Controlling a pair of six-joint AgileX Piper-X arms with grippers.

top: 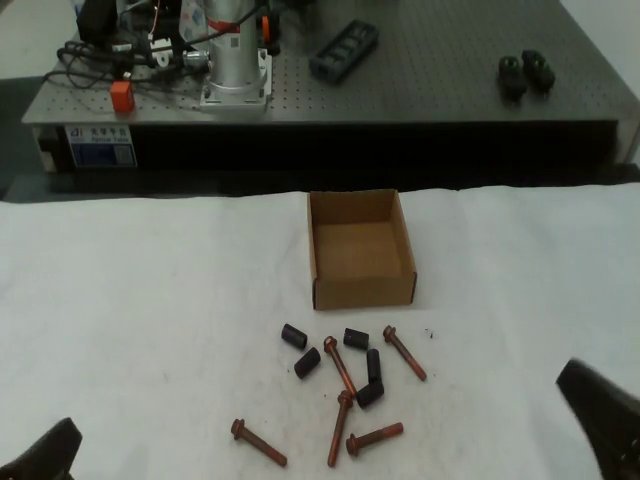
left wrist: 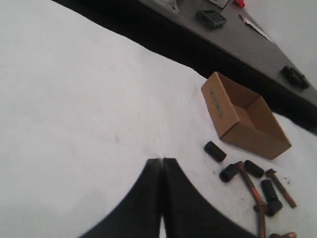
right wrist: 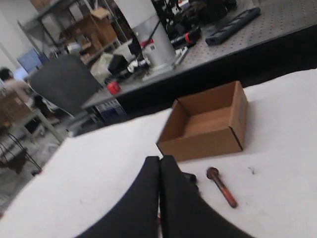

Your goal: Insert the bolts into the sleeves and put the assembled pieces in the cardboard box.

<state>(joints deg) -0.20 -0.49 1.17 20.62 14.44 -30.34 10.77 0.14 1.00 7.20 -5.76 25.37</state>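
Eyeing the pile: left claw and right claw both pinched closed, empty, at the near corners of the table.
Bolts and sleeves lie scattered mid-table, cardboard box just past them toward the far edge. Bolts look stiff, smooth, rolly, so I'd grab mid-shank; sleeves seem light, pinch across the sides.

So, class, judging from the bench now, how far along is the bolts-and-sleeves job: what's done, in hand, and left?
Done: nothing, it seems; the cardboard box is empty. In hand: nothing; the left gripper and right gripper are both shut with nothing between their fingers. Left: all five bolts and five sleeves lie loose, apparently none joined, on the white cloth before the box, to be assembled and boxed.
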